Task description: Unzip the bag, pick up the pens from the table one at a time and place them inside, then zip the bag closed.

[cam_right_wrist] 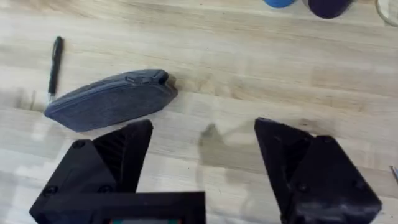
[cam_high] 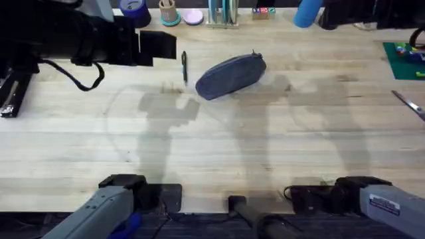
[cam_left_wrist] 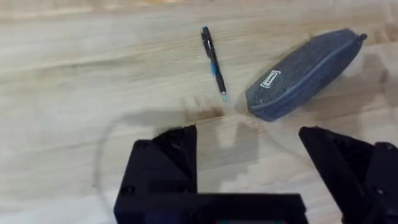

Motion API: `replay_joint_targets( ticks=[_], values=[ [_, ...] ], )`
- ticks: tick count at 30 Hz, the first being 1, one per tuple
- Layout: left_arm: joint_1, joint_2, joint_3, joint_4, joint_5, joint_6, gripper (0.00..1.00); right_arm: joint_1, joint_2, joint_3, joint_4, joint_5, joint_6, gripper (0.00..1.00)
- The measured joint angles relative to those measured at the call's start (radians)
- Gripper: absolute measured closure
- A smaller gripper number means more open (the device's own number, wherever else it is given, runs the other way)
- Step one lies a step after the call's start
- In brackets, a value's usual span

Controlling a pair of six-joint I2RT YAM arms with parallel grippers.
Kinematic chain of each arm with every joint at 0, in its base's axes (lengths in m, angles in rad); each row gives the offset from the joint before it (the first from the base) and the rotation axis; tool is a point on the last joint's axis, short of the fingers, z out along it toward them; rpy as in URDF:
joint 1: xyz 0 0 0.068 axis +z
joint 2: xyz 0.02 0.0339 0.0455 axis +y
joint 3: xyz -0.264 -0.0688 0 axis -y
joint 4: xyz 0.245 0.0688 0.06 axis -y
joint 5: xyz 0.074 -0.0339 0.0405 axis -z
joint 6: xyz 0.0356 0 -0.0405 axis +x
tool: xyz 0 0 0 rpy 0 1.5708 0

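While the pale wooden table fills most of the overhead view, the grey-blue bag lies tilted in the upper middle of the frame, its zipper apparently shut, though the seam is too small to be sure. Just left of it, apart from it, lies the thin black pen. The left gripper and the right gripper each show their black fingers spread wide, holding nothing, above bare wood near the bag.

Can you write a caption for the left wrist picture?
Open fingers above the table, facing a pen and zipped bag.
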Motion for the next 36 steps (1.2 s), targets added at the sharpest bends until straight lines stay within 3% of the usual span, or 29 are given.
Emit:
replay_joint_targets(
  ticks=[8, 17, 24, 28, 30, 36],
  values=[
    [0.000, 0.027, 0.000, -0.026, 0.134, 0.303, 0.008, 0.000, 0.000, 0.000, 0.000, 0.000, -0.004, 0.005],
    [0.000, 0.195, 0.000, -0.025, 0.313, 0.595, 0.008, 0.000, 0.000, 0.000, 0.000, 0.000, -0.007, 0.005],
    [0.006, 0.307, 0.000, -0.013, 0.413, 0.777, 0.008, 0.000, 0.000, 0.000, 0.000, 0.000, -0.007, 0.006],
    [0.034, 0.376, 0.000, 0.005, 0.490, 0.868, 0.008, 0.000, 0.000, 0.000, 0.000, 0.000, -0.007, 0.005],
    [0.061, 0.455, 0.000, 0.025, 0.561, 0.951, 0.007, 0.000, 0.000, 0.000, 0.000, 0.000, -0.007, 0.005],
    [0.077, 0.560, 0.000, 0.096, 0.645, 1.022, 0.004, 0.000, 0.000, 0.000, 0.000, 0.000, -0.007, 0.005]
  ],
)
